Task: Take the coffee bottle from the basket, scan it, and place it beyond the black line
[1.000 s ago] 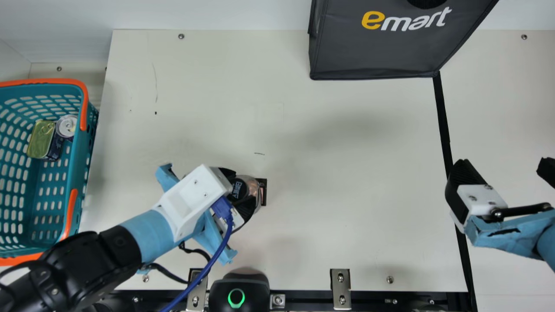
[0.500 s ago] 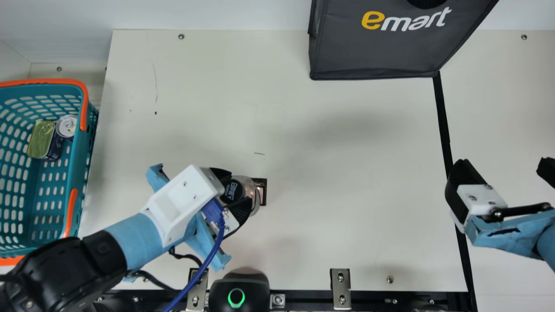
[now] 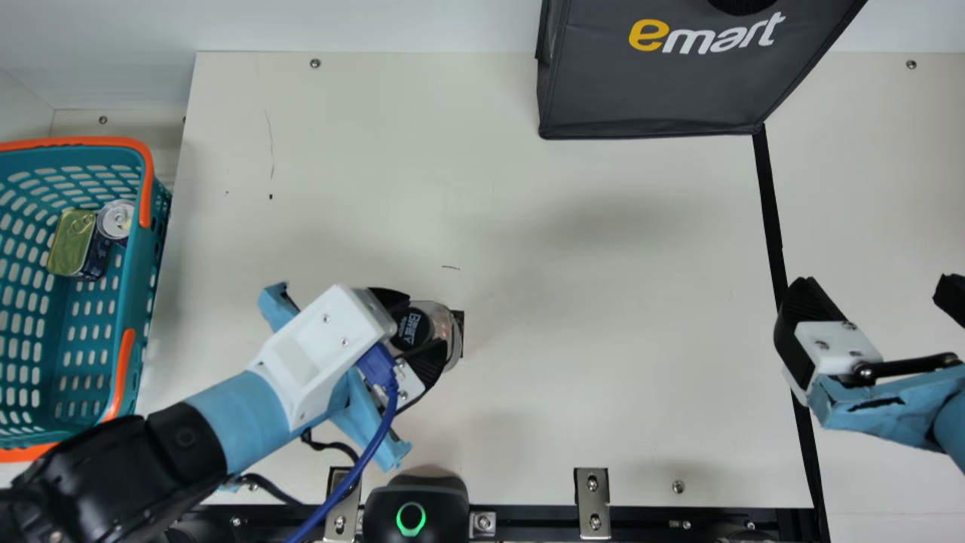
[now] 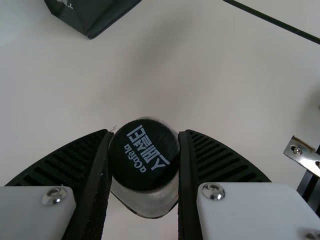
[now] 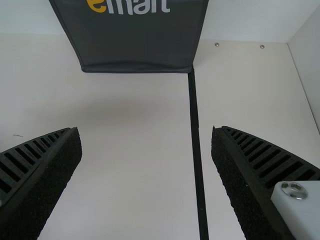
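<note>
In the main view my left gripper (image 3: pixel 412 324) is shut on the coffee bottle (image 3: pixel 439 320), a clear bottle with a black cap, over a small dark scanner window (image 3: pixel 459 323) left of the table's middle. Seen from the left wrist, the pads of my left gripper (image 4: pixel 144 162) press both sides of the black-capped bottle (image 4: pixel 145 155). My right gripper (image 3: pixel 878 294) stands open and empty beside the black line (image 3: pixel 770 219); the right wrist view has the black line (image 5: pixel 196 135) behind the wide gap of the right gripper (image 5: pixel 146 135).
A teal basket (image 3: pixel 132 302) with orange handles, holding a can (image 3: pixel 116 219) and a green-lidded tin (image 3: pixel 71 243), is at the far left. A dark bag (image 3: pixel 663 83) stands at the back. A black device (image 3: pixel 415 509) with a green ring sits at the front edge.
My left gripper and the bottle shifted slightly left, then slightly back to the right, covering more of the dark window. My right arm kept still.
</note>
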`<state>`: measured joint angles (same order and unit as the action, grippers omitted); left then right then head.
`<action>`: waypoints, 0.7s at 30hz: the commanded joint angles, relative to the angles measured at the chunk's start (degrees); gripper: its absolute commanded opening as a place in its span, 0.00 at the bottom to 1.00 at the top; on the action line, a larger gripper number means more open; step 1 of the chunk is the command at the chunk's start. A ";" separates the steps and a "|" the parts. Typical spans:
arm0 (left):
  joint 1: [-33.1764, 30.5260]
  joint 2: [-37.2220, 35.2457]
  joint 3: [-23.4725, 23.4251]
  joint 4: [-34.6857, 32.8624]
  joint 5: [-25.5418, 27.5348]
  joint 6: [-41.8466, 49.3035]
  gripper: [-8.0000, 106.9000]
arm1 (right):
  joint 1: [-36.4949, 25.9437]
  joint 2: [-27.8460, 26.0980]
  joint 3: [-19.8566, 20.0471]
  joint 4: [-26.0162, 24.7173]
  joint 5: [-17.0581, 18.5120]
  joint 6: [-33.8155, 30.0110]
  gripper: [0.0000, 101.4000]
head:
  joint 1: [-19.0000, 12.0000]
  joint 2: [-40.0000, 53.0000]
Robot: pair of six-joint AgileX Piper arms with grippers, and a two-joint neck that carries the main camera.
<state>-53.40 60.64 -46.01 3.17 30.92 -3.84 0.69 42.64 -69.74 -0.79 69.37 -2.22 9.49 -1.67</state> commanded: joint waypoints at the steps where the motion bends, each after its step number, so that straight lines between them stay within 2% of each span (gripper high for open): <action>1: 0.12 1.06 -0.69 0.07 -0.66 0.33 0.16 | 0.00 0.00 0.00 0.00 0.00 0.00 0.90 | -1.57 0.09; 11: 2.07 7.01 -5.35 -2.68 -3.38 5.40 0.16 | 0.00 0.00 0.00 0.00 0.00 0.00 0.90 | -1.57 0.09; 21: 6.33 12.62 -10.40 -9.21 -4.14 13.34 0.16 | 0.00 0.00 0.00 0.00 0.00 0.00 0.90 | -1.57 0.09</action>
<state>-47.46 72.91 -56.01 -5.10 26.73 8.60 0.69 42.64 -69.74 -0.79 69.37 -2.22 9.40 -1.67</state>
